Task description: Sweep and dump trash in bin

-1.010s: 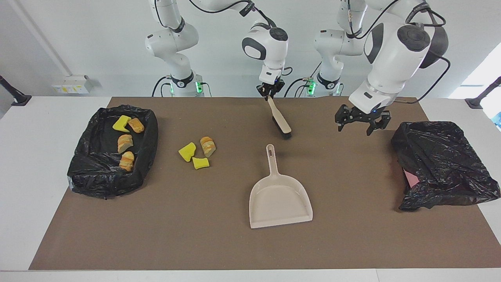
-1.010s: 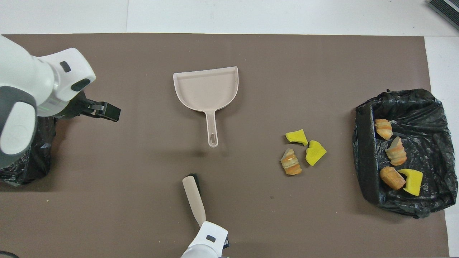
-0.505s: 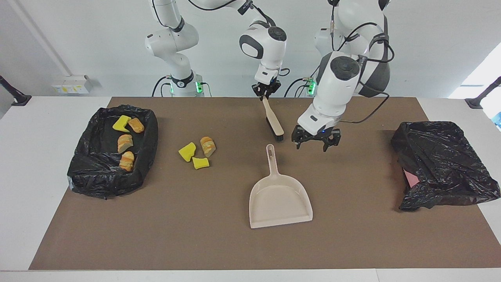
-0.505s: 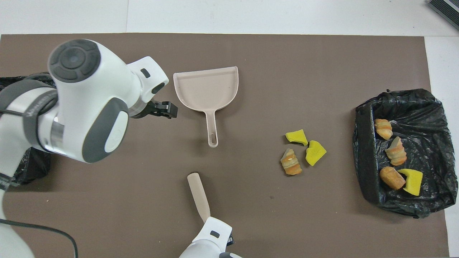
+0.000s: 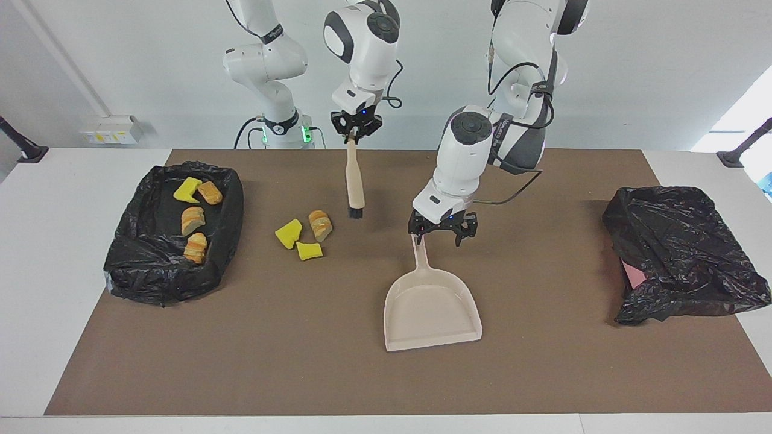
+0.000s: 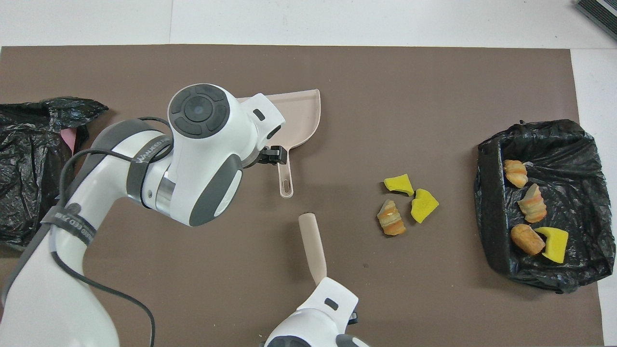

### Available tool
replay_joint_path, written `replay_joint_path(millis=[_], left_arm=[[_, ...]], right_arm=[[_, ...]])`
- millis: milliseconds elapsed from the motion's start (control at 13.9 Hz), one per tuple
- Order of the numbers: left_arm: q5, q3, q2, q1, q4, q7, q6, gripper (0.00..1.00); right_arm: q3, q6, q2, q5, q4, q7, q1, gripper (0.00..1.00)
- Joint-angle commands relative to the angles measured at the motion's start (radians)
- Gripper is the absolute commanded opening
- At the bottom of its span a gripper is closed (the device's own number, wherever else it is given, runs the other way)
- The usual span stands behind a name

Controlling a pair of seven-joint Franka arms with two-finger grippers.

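Brush (image 5: 354, 181) hangs bristles-down from my right gripper (image 5: 356, 128), clamped on its handle, over the mat beside the loose trash (image 5: 303, 235). My left gripper (image 5: 442, 232) hovers with jaws apart at the dustpan (image 5: 431, 304) handle. Four more pieces lie in the lined bin (image 5: 172, 232). I judge the step is picking up the dustpan; next, close on the handle and carry it to the three loose pieces.
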Motion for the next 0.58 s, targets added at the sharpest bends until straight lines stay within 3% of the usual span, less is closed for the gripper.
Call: replay_joint_path(millis=[0,289,361,433,505], left_arm=[[0.007,0.019,0.052,-0.052,0.009,-0.06,0.044,1.0],[0.008,0.019,0.075,-0.068,0.005,-0.065,0.046,0.97],[0.008,0.018,0.075,-0.068,-0.005,-0.069,0.053,0.85],[0.007,0.018,0.075,-0.069,-0.015,-0.072,0.055,0.64],[0.007,0.018,0.072,-0.078,-0.026,-0.074,0.053,0.37]], right_arm=[[0.008,-0.005,-0.011,-0.053,-0.011,-0.099,-0.178,0.0],[0.009,0.056,0.007,-0.119,-0.037,-0.22,-0.346,0.0],[0.009,0.055,0.024,-0.172,-0.039,-0.229,-0.355,0.0],[0.012,0.055,0.053,-0.24,-0.052,-0.226,-0.355,0.0],[0.011,0.066,0.071,-0.251,-0.063,-0.229,-0.358,0.0]])
